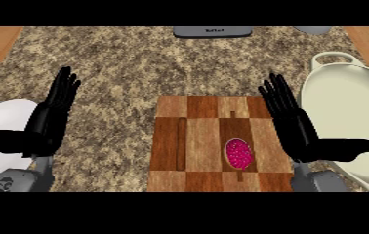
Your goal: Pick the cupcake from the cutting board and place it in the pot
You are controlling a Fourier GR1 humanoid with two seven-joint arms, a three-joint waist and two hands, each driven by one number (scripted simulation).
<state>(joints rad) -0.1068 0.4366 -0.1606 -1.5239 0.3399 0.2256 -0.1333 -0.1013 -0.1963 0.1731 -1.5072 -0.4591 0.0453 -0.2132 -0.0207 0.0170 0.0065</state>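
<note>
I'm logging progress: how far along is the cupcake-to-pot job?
Nothing done yet: the pink-frosted cupcake sits on the checkered wooden cutting board. Nothing in hand: the left robot hand and right robot hand are open, holding nothing. Remaining: grasp it, carry it to the cream round pot, release.

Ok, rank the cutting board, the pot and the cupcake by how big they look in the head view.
1. cutting board, largest as shown.
2. pot, but the view's right edge cuts it off, so board versus pot is unsure.
3. cupcake, clearly smallest.
</note>
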